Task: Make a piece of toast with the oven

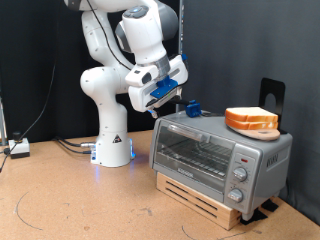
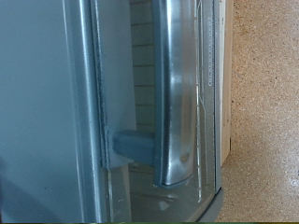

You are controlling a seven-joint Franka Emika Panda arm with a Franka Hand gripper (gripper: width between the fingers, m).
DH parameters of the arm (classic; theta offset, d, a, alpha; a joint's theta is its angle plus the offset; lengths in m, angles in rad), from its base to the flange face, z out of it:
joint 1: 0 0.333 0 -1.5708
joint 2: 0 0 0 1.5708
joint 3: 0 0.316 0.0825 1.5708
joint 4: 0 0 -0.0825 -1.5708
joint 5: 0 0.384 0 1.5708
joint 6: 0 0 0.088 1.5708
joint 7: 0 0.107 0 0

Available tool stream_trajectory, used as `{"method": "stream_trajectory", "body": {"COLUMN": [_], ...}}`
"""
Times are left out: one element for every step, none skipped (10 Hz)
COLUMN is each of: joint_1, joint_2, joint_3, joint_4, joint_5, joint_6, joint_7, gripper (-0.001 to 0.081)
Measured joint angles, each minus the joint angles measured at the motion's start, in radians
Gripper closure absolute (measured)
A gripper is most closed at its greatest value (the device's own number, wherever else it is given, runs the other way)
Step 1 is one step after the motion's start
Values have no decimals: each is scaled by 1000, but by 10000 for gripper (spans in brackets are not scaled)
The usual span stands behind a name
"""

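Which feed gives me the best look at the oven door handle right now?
The wrist view: the door handle fills the frame, a shiny bar across the glass. In the exterior view the oven is whole, door closed, but the handle is small. The claw hovers above its top.

Oven (image 1: 222, 150) knob panel: marks are printed around the two knobs, but nothing can be read at this size.
Oven door rim, wrist view: a faint row of printed characters (image 2: 211, 58) is seen, perhaps lettering, too blurred to be read.
Robot base (image 1: 113, 150): a small dark triangular sign is shown; no wording can be made out.
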Motion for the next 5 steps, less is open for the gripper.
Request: {"method": "stream_trajectory", "body": {"joint_1": [0,0,0,0,0], "joint_2": [0,1,5,12,24], "joint_3": [0,0,0,-1,-1], "joint_4": [-4,-17,-39,-62,-82], "joint_5": [0,0,-1,-2,-2], "joint_6": [0,14,40,72,103], "joint_7": [0,-2,-7,-16,-21], "gripper": [-1,-1,-1,-1,-1]}}
